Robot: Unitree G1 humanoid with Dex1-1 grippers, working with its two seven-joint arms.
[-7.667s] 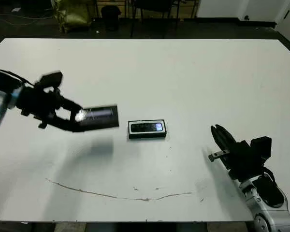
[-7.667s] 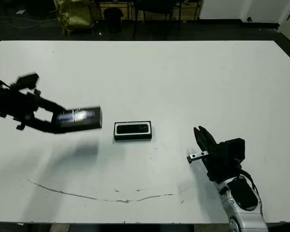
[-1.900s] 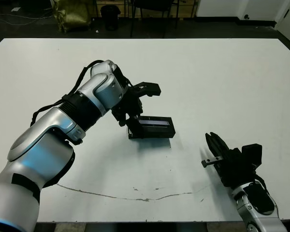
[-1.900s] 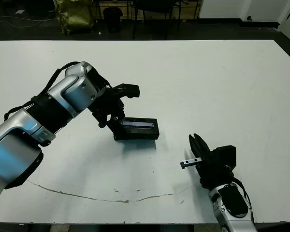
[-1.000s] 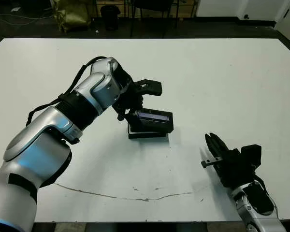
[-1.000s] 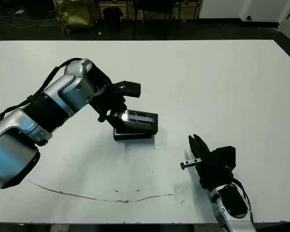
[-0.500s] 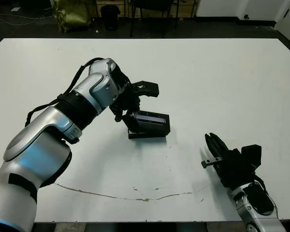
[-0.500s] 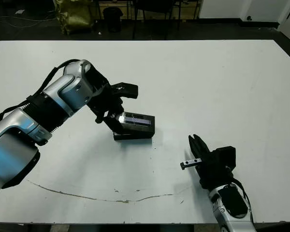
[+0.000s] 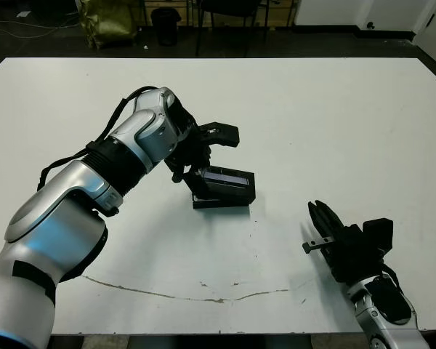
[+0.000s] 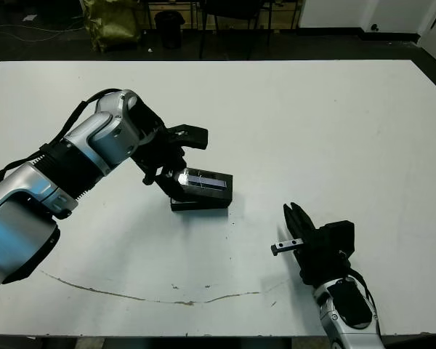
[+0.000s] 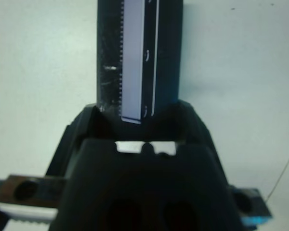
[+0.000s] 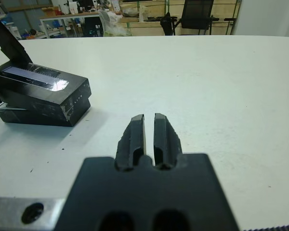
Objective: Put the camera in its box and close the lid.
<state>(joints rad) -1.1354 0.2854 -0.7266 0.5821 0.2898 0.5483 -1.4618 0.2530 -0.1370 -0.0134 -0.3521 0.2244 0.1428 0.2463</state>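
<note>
1. Gripping the lid (image 9: 227, 183) by its left end, the left gripper (image 9: 195, 177) holds it over the box (image 9: 219, 201) near the middle of the white table (image 9: 334, 123).
2. The lid is tilted: its left end is raised in the pinch of the black fingers, and its right end dips toward the box's right end. It covers the box from above but is not seated flat on it.
3. A glossy silver-lavender strip (image 11: 134, 57) runs along the lid's top, clear in the left wrist view, where the fingers clamp the lid from both sides.
4. The box rests on the table under the lid, with only its near side wall showing as a dark band.
5. The camera cannot be seen; the lid hides the inside of the box.
6. The right gripper (image 9: 323, 224) hovers low at the near right of the table, well apart from the box, holding nothing, its two fingers (image 12: 136, 134) pressed nearly together with a thin slit between them.
</note>
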